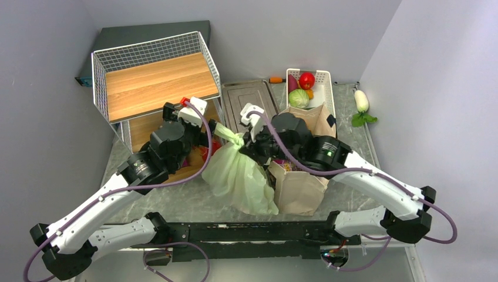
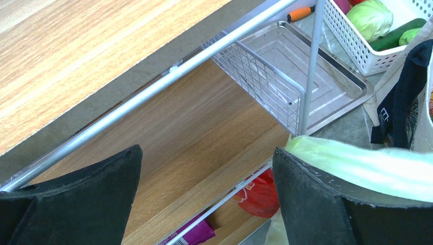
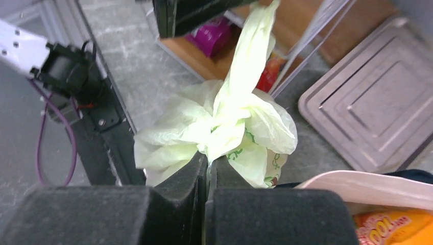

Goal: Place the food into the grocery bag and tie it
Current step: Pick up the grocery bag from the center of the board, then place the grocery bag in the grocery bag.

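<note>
The grocery bag [image 1: 241, 176], thin pale-green plastic with avocado prints, sits bulging on the table between my two arms. Its top is gathered into a knot-like bunch [image 3: 240, 122]. My right gripper [image 3: 208, 159] is shut on a fold of the bag's plastic just below that bunch. One handle strip [image 3: 253, 46] stretches up and away toward the left gripper. My left gripper [image 2: 207, 153] stands wide open beside the wire shelf. That strip of the bag [image 2: 367, 166] lies over the outside of its right finger, with nothing between the jaws. The food is hidden.
A wire shelf with wooden boards [image 1: 152, 82] stands at the back left, with a red packet [image 2: 260, 194] and a purple packet [image 2: 191, 235] on its lower level. A metal tray [image 1: 249, 97], a white basket of vegetables [image 1: 308, 88] and a beige tote [image 1: 299, 182] lie to the right.
</note>
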